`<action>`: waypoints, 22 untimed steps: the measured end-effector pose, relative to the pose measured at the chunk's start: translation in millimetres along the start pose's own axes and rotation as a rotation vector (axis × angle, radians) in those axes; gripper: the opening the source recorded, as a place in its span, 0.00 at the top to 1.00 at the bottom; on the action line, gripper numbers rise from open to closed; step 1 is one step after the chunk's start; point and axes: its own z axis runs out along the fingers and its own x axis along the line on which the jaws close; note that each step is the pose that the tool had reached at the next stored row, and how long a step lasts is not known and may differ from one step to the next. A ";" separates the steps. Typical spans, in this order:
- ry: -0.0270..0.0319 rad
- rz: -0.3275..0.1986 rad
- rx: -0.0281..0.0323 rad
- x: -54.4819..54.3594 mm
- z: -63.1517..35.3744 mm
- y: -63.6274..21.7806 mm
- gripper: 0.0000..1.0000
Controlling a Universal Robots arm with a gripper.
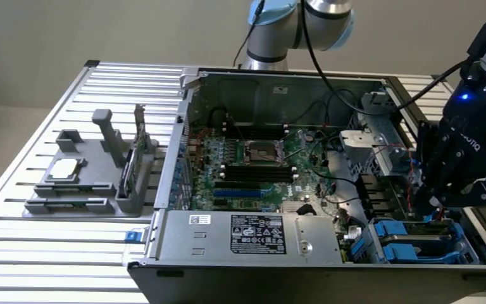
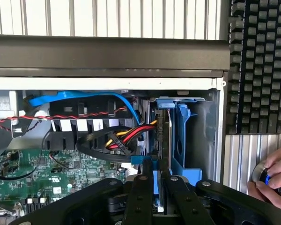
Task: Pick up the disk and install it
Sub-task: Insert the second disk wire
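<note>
A table (image 1: 23, 215) of pale metal slats is seen carrying an open computer case (image 1: 328, 253), which is laid on its side across the slats with its inside facing up. Towards the exterior view's left of the case, a grey holder tray (image 1: 83, 190) is set directly on the slats, close to the table's edge. In the wrist view, a black keyboard (image 2: 257, 65) is shown lying on the slats just beside the case wall.
</note>
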 end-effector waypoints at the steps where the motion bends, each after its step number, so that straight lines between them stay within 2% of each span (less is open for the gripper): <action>1: 0.0009 0.000 0.0000 -0.2 1.8 0.1 0.84; 3: 0.0029 -0.001 0.0000 -1.0 4.7 0.4 0.84; 8: 0.0125 -0.003 0.0005 -4.6 9.3 2.3 0.84; 14: 0.0296 -0.004 0.0016 -10.8 13.3 3.0 0.84; 18: 0.0503 -0.005 0.0019 -11.3 14.6 3.0 0.84; 19: 0.0536 -0.005 0.0020 -11.4 14.9 3.1 0.84; 22: 0.0578 -0.005 0.0020 -12.2 15.2 3.8 0.84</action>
